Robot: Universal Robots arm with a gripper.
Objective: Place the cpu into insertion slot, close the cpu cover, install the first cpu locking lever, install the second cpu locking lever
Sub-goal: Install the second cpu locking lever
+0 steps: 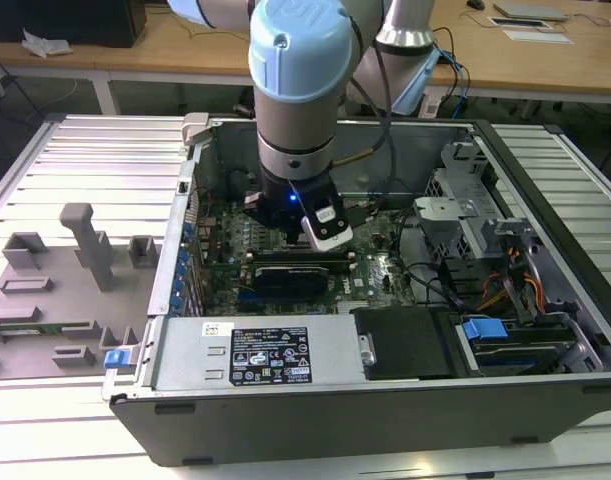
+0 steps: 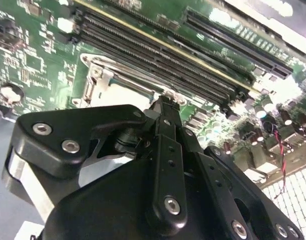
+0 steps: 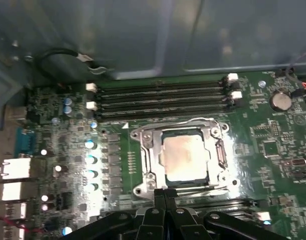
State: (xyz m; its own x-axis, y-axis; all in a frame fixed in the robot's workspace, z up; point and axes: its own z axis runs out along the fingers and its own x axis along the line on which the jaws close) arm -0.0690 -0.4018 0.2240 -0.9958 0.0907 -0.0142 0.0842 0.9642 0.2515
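The open computer case (image 1: 385,380) leaves its whole top side free, and the arm (image 1: 297,90) reaches down through it to the green board (image 3: 273,160). The claw (image 3: 164,196) hangs just beside the insertion slot (image 3: 185,160), its fingers (image 3: 158,197) pressed together. Above the cpu (image 3: 185,157) in the first wrist view nothing blocks the way. Long memory slots (image 3: 163,97) run close along one side of the socket, and a second set (image 3: 233,205) lies by the claw. In the exterior view a black card (image 1: 290,275) stands near the arm, with cables (image 1: 425,275) and a metal drive cage (image 1: 465,200) crowding the exterior view's right.
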